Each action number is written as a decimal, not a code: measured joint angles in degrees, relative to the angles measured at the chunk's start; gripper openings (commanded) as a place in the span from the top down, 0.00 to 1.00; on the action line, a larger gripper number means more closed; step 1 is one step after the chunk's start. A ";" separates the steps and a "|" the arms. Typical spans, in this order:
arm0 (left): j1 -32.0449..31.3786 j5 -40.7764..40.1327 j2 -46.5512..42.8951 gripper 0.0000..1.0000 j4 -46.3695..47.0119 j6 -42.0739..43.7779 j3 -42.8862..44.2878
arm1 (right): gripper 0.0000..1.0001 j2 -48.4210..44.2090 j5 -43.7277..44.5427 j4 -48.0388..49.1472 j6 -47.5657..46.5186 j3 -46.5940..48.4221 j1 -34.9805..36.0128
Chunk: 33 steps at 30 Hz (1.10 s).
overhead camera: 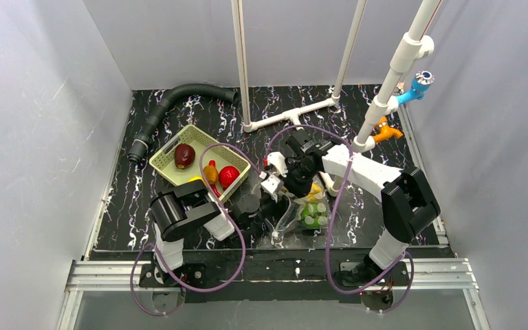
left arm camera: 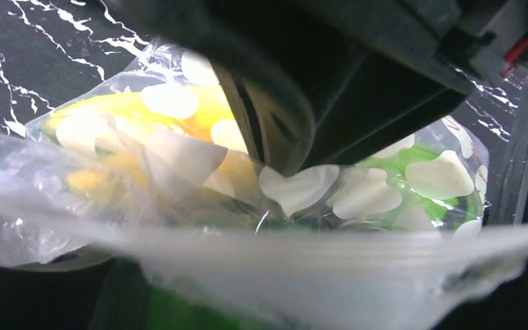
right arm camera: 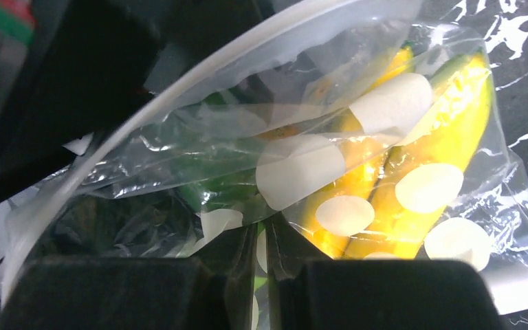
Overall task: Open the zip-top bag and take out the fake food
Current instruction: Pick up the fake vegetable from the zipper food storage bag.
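Far left, the hose [overhead camera: 158, 117] curls along the back of the table [overhead camera: 357, 220]. Next over sits the basket [overhead camera: 170, 144], skewed. In it I see a dark red piece [overhead camera: 184, 155], then an orange piece [overhead camera: 210, 172] and a red piece [overhead camera: 228, 176] side by side.

Just right of the basket, my left gripper [overhead camera: 265, 210] is down low at the left edge of the bag [left arm camera: 295, 192]. From that wrist the zip rim runs blurred right across the foreground. My own fingers are well apart, but I cannot tell whether they grip anything.

The bag lies on the table between my two grippers, near the front edge. Through the dotted film I see the banana [right arm camera: 419, 137] on the far side and a green piece [left arm camera: 412, 165] nearer the front, both inside. Whether the zip is parted, I cannot tell.

My right gripper [right arm camera: 268, 265] reaches in from the right onto the far part of the bag. Its fingers are narrow, only a slit between them, and bag film shows through that slit.

Further right, white pipes [overhead camera: 289, 118] rise from the back of the table. An orange tap [overhead camera: 385, 129] sits at the foot of the rightmost one.
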 measured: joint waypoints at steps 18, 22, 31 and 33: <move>0.09 0.92 -27.06 1.00 -25.40 -1.55 -4.28 | 0.28 -16.11 -8.09 0.11 -1.77 -1.81 -5.18; 0.15 2.29 -30.29 1.00 -32.06 -3.32 -4.42 | 0.16 -19.04 -11.47 -0.55 -3.87 -4.13 -5.62; 0.83 4.02 -36.52 1.00 -41.64 -7.28 -5.57 | 0.00 -21.81 -21.75 -3.72 -11.54 -8.13 -5.66; 0.94 4.46 -37.86 1.00 -42.60 -7.87 -5.57 | 0.00 -21.86 -23.69 -4.09 -13.25 -9.16 -5.66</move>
